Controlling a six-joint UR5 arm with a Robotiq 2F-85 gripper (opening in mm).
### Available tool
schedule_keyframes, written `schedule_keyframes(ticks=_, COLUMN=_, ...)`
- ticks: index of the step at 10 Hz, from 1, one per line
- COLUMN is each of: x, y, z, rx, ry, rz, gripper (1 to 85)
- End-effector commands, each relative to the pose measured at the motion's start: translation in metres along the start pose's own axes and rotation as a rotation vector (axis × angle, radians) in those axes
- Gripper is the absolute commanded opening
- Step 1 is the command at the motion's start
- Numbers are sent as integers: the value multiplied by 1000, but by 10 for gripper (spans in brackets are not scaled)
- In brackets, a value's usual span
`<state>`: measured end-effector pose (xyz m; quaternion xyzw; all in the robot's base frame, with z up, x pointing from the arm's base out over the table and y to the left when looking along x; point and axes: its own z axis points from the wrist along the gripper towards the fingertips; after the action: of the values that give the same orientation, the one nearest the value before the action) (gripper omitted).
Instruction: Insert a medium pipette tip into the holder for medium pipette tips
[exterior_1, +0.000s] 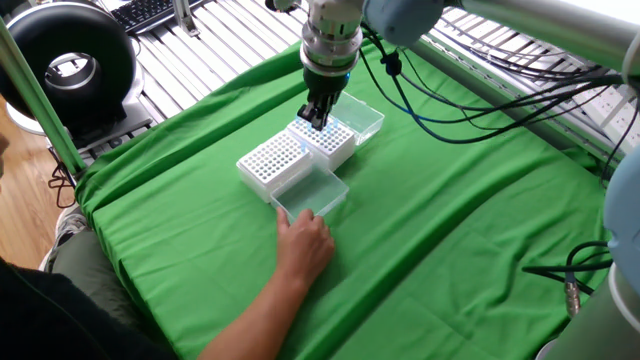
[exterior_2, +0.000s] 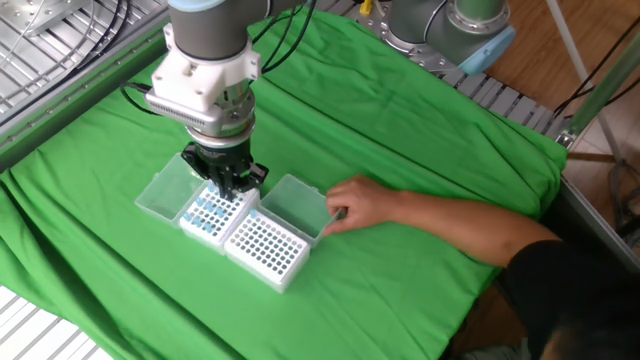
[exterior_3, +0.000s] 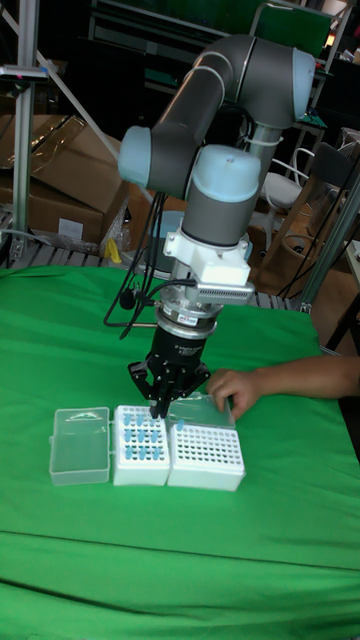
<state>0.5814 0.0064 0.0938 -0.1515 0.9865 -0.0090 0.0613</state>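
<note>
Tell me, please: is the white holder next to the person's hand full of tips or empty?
Nearly empty, as far as visible: the white holder shows one blue tip in a corner hole and otherwise only dark open holes, unlike the neighbouring tip box with many blue tips.

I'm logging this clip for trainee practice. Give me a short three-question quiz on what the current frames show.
1. True or false: the gripper is directly above the tip box with blue tips.
2. What is the person's hand touching?
A. the robot arm
B. the open clear lid of the nearly empty holder
C. the blue tips
3. Fill in: the two white boxes sit on a ____ cloth.

Key: 1 true; 2 B; 3 green.
</note>
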Motion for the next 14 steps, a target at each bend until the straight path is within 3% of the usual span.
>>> schedule_keyframes(ticks=1, x=-4, y=1, z=-26, rx=-12, ry=4, rz=11, gripper=10)
schedule_keyframes(ticks=8, x=-15, y=19, z=-61, rx=-22, ry=52, rz=74, gripper=10)
schedule_keyframes(ticks=14, x=-29, y=46, z=-57, rx=-19, ry=41, rz=134, gripper=10)
